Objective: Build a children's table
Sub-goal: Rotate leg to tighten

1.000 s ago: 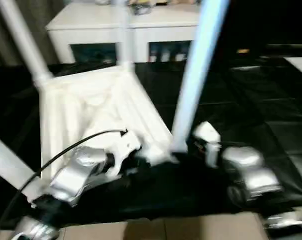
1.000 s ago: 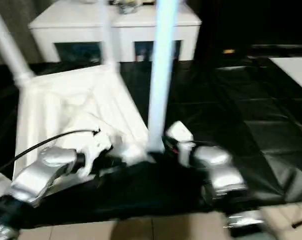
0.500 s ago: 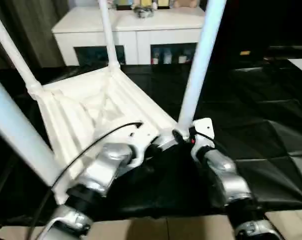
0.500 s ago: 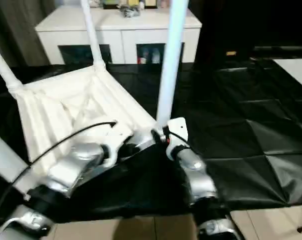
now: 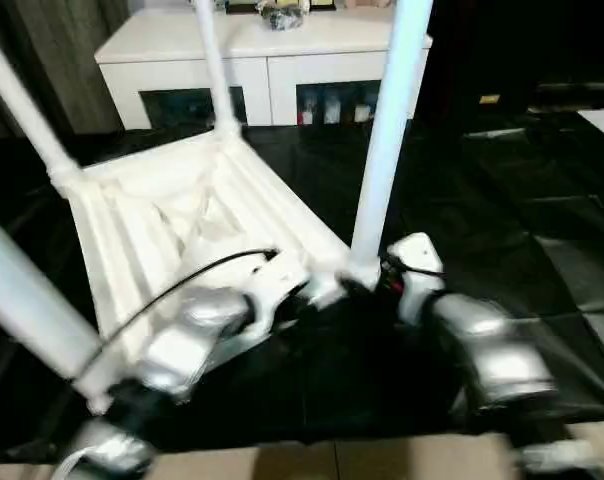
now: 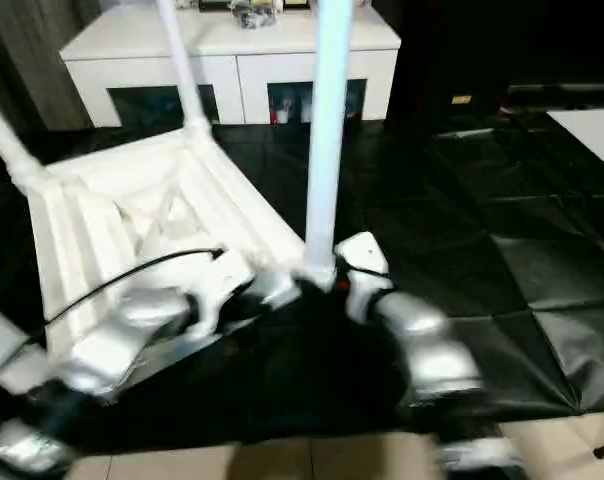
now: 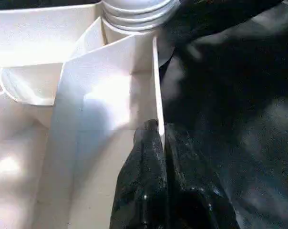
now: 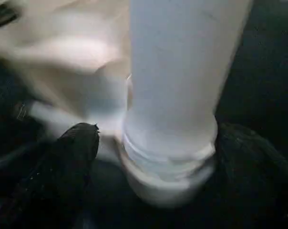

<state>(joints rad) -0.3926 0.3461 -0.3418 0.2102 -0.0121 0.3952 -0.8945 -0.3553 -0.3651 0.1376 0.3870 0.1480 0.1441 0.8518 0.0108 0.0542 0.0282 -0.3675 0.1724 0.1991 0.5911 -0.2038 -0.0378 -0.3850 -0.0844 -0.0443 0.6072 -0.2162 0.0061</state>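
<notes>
The white tabletop lies upside down on a black sheet covering the floor, ribbed underside up, with four white legs standing in its corner sockets. The leg at the corner nearest the robot's right arm rises straight up out of view; another stands at the far corner, one at the left corner, and one close to the camera. The left gripper is pinched closed on the thin edge wall of the tabletop, just beside the near-right leg's socket. The right gripper has its black fingers spread wide on either side of that leg's base, not clamping it. Beyond the sheet stands a white cabinet with glass doors.
</notes>
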